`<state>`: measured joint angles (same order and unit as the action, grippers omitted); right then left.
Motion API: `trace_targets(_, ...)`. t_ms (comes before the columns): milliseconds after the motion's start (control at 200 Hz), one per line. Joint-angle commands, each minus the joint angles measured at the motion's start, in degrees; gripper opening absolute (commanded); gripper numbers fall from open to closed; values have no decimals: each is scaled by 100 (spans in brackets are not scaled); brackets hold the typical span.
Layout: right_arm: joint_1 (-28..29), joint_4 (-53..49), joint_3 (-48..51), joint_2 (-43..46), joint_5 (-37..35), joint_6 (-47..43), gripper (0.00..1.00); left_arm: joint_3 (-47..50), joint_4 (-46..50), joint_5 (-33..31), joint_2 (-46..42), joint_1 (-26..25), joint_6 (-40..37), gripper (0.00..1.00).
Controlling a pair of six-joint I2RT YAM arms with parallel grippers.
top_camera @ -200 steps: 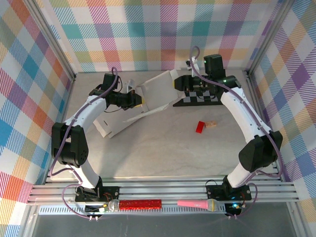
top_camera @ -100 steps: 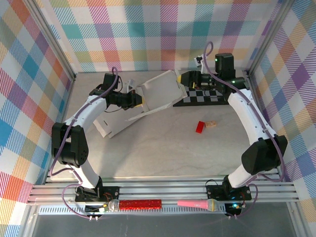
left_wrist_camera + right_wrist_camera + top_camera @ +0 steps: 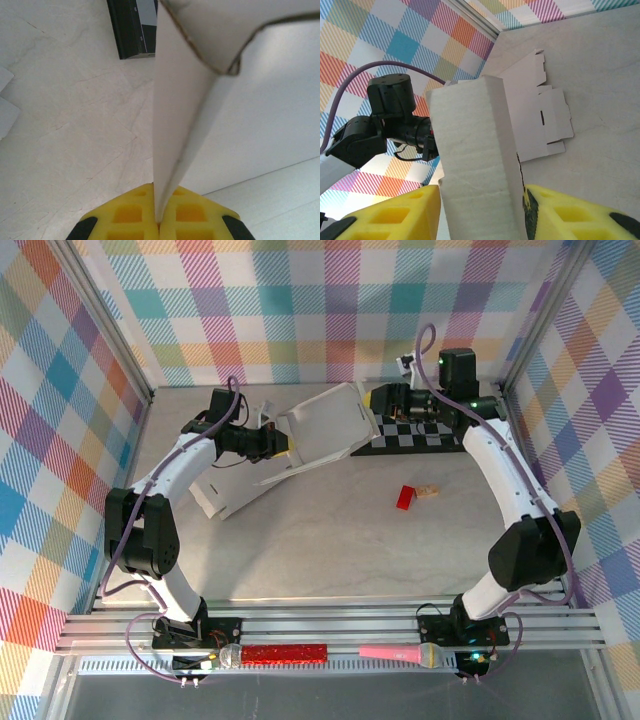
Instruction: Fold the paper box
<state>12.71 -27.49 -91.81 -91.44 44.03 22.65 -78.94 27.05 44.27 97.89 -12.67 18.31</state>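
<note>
Left end effector (image 3: pixel 159 220) pressed together, pinching a thin edge of the paper box (image 3: pixel 322 425). Right end effector (image 3: pixel 482 200) straddles the box's raised flap, one finger on either side; cannot tell whether it clamps. Box sits half-raised on the tabletop (image 3: pixel 330 540), just beside the checkerboard mat (image 3: pixel 425 437), on its left.

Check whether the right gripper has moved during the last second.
Yes: the right gripper shifted right and slightly toward the back wall, judged against the black-and-white checkered board.
</note>
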Motion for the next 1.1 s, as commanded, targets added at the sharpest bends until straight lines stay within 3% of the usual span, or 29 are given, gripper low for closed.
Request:
trace_targets(0, -14, 13, 3, -60, 119, -155, 45, -168, 37, 104, -24, -47, -91, 0)
trace_targets(575, 54, -183, -62, -214, -31, -372, 38, -183, -33, 132, 1, -61, -48, 0)
trace_targets(1095, 686, -1202, -672, -444, -1727, -1339, 23, -207, -16, 103, -2, -105, -69, 0)
